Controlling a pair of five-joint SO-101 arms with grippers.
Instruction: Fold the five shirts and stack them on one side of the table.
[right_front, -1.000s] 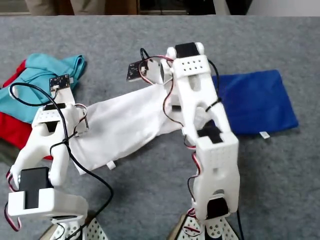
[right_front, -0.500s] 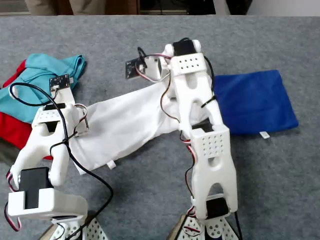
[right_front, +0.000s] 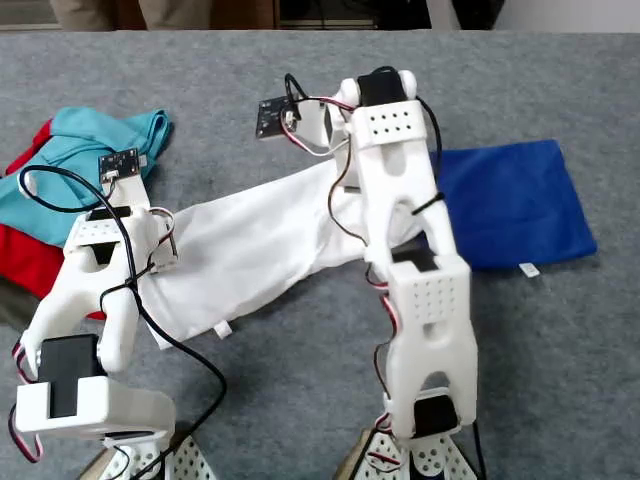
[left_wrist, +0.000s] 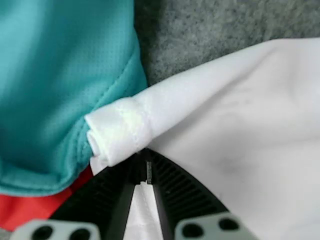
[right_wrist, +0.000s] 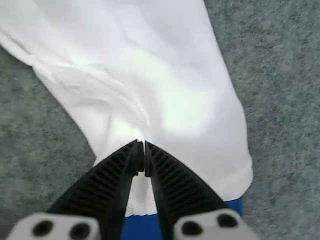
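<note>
Stretching across the middle of the grey table, the white shirt lies as a long slanted band between the two arms. The left gripper is pinched tight on one end of it. A rolled hem of white cloth bulges just past the fingertips, and more white shows between the dark ribbed pads. That end rests against the teal shirt, which lies crumpled at the table's left side on top of a red shirt — the red peeks out beneath the teal edge in the left wrist view.

The right gripper is likewise closed on the white shirt, its fingertips meeting on a small gathered pleat near the other end. Creases fan out from the pinch across the cloth. In the high view the right arm covers this end of the shirt.

A blue shirt lies folded into a flat rectangle on the right side of the table, beside the right arm. In the right wrist view the white shirt's end lies right against the blue one — whether it overlaps it is hard to tell.
</note>
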